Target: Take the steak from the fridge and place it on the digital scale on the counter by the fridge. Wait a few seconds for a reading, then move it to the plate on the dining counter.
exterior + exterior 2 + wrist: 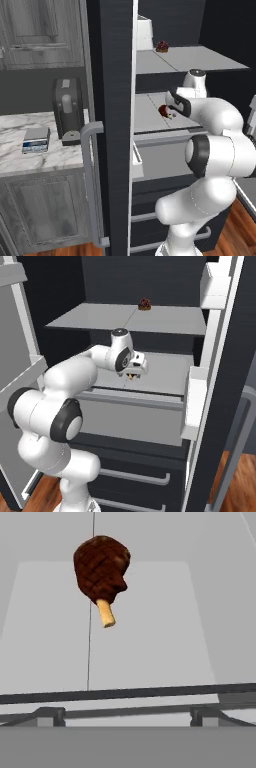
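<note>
You have one steak [101,571] lying on the middle shelf [150,115] of the open fridge [112,75], its pale bone end pointing back toward the hand. A second small dark red item [162,47] sits on the shelf above. Your gripper [131,375] hangs just over the middle shelf near the steak, jaws spread wide and holding nothing. One digital scale [36,139] rests on the counter [30,155] left of the fridge, beside one black boxy appliance [68,109].
</note>
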Controlling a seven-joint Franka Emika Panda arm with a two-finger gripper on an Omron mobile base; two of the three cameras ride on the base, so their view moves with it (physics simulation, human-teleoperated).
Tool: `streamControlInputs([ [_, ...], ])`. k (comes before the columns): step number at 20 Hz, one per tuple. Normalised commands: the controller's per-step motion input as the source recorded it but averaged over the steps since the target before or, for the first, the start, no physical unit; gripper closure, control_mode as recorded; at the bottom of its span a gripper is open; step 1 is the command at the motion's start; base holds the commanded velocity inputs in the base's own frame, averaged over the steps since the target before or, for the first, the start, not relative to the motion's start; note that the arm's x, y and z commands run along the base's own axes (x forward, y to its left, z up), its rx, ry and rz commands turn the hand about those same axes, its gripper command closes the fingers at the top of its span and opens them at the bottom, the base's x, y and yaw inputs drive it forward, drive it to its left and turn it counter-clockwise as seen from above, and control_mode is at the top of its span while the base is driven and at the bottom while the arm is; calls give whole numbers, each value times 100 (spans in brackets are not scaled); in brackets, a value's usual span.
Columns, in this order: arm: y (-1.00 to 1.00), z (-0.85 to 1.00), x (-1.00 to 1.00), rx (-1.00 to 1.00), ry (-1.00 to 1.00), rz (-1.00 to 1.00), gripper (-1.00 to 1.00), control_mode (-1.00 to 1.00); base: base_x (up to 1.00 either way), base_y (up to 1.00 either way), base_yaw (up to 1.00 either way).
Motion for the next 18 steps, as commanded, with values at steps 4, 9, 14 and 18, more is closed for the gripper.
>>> streamControlInputs([
  [4, 12, -28, 0, 1, -7, 13, -100, -100, 0, 0, 0],
  [9, 31, -33, 2, 0, -13, 11, -100, -100, 0, 0, 0],
  [14, 13, -17, 18, 0, -11, 7, -100, -100, 0, 0, 0],
  [18, -1, -2, 27, 0, 0, 1, -100, -100, 0, 0, 0],
])
